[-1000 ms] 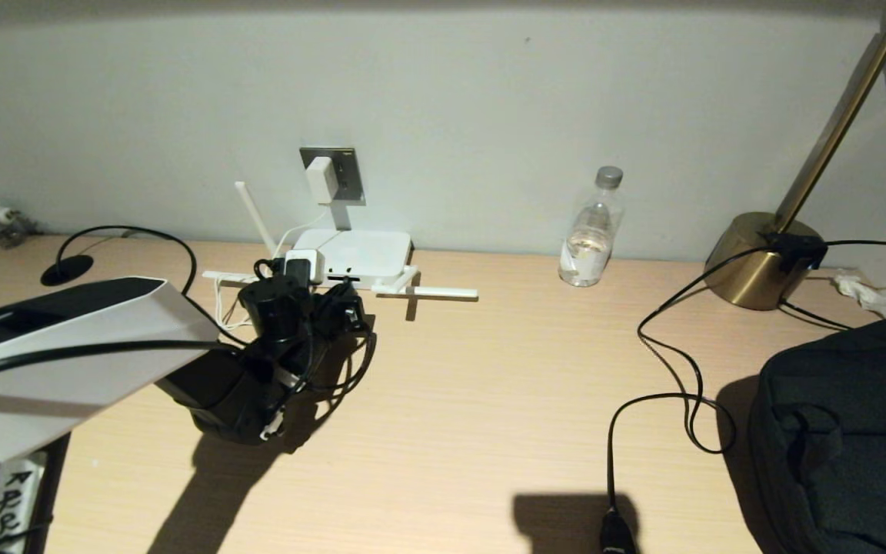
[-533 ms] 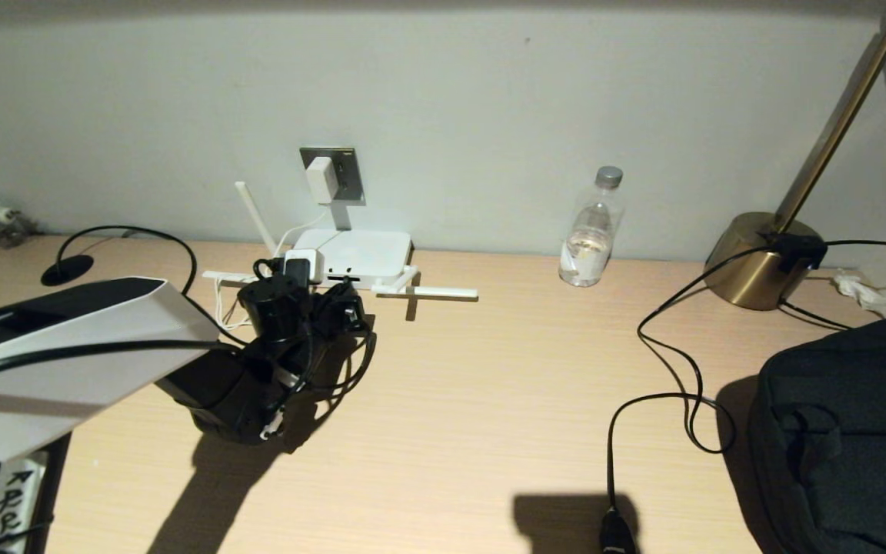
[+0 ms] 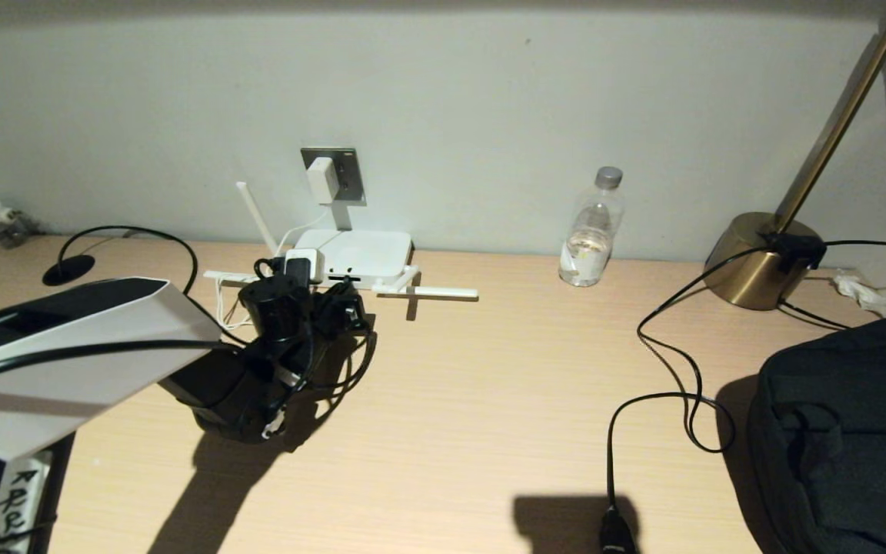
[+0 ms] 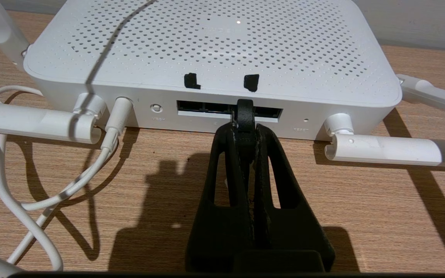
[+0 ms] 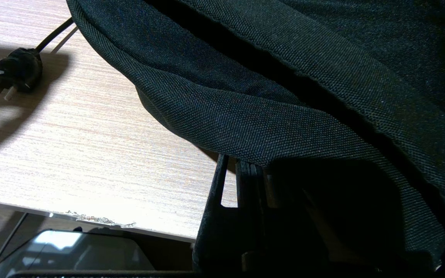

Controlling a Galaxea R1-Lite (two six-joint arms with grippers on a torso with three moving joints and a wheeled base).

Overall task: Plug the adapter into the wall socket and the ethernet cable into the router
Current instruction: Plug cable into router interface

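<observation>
Head view puts the dark bag nearest, at about four o'clock on the desk; the right gripper sits parked under its fabric, fingers pressed together, out of the way. Further in, at ten o'clock, the left gripper is clamped on the ethernet cable, its plug end held level right at the router port row, probably so it can push straight in. Whether the plug is fully seated I cannot tell. Beyond, at eleven o'clock, the adapter already sits in the wall socket, its white cord dropping to the router.
</observation>
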